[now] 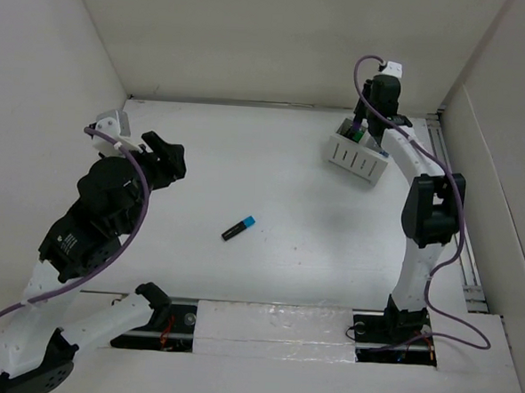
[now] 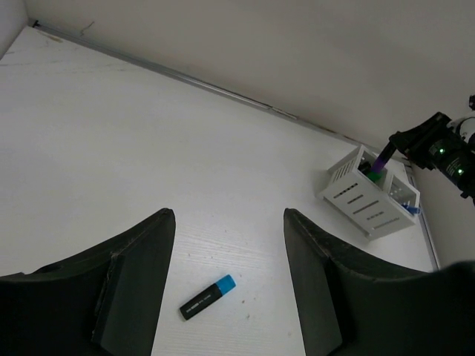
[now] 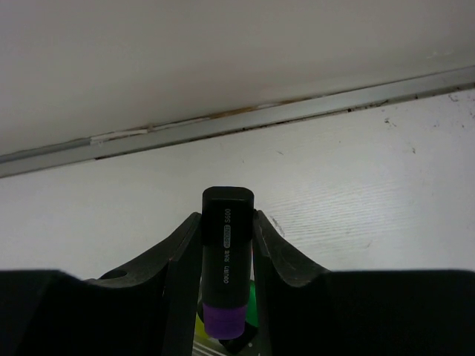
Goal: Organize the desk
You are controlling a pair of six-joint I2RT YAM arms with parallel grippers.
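Observation:
The white desk [image 1: 247,160] holds a black highlighter with a blue cap [image 1: 238,228] lying flat near its middle; it also shows in the left wrist view [image 2: 208,297]. My left gripper [image 1: 169,155] is open and empty, raised over the left side; its fingers [image 2: 141,282] frame the blue highlighter from afar. My right gripper [image 1: 367,123] is shut on a black highlighter with a purple cap [image 3: 226,259], held cap-down over the white slotted holder box [image 1: 361,154], where a green item [image 2: 375,176] stands.
White walls enclose the desk at the back and both sides. A metal rail [image 1: 462,218] runs along the right edge. The holder box [image 2: 371,196] stands at the back right near the wall.

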